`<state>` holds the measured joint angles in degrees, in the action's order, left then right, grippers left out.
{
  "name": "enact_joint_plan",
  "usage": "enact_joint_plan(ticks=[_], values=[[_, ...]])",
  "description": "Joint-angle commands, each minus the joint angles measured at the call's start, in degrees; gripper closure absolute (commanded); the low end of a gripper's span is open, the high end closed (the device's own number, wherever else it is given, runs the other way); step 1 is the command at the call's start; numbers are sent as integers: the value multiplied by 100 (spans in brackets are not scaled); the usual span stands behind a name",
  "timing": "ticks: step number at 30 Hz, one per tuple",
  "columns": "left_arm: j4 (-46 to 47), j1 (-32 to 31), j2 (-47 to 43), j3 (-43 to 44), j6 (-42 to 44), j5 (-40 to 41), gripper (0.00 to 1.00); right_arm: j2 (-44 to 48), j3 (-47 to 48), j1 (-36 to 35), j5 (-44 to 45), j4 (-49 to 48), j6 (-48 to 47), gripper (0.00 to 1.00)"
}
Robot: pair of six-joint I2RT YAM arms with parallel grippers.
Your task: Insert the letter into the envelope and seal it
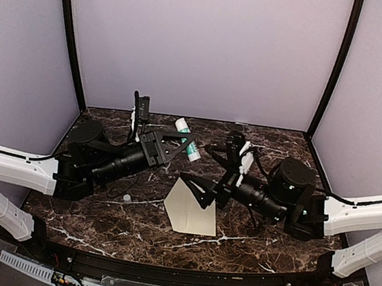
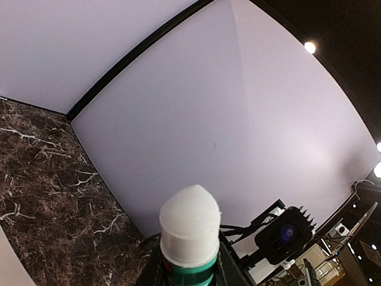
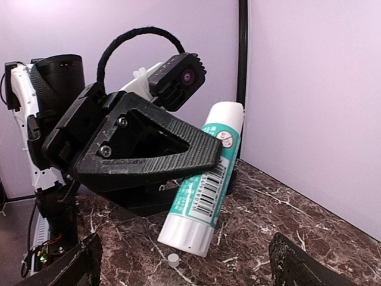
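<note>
One glue stick point(image 3: 208, 173) clamped in the left pincer point(image 3: 178, 156), right pincer point(image 1: 210, 168) spread wide open, envelope point(image 1: 191, 211) lying flat on the marble tabletop point(image 1: 97, 222)

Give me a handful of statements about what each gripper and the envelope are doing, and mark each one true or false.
1. The left gripper holds a glue stick. True.
2. The right gripper is clamped on the envelope. False: its jaws stand wide open and hold nothing.
3. The envelope lies on the table, between the two arms. True.
4. The glue stick's label is red. False: it is green with a barcode.
5. The glue stick lies loose on the table. False: it is gripped, raised at a tilt.
</note>
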<state>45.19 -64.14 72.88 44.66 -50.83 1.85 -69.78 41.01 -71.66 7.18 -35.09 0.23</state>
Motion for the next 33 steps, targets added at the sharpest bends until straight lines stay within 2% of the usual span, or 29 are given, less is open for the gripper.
enact_joint_plan(ticks=[1, 5, 16, 33], values=[[73, 15, -55, 101, -496, 231, 100, -373, 239, -202, 1121, -961, -672, 7], [120, 15, -70, 95, -682, 150, 100, -802, 351, -323, 1725, -1577, -1019, 13], [40, 15, -290, 28, -708, 248, 100, -1450, 535, -520, 2028, -2825, -1556, 31], [9, 15, -483, -64, -684, 97, 100, -1776, 830, -520, 2046, -2969, -1653, 41]])
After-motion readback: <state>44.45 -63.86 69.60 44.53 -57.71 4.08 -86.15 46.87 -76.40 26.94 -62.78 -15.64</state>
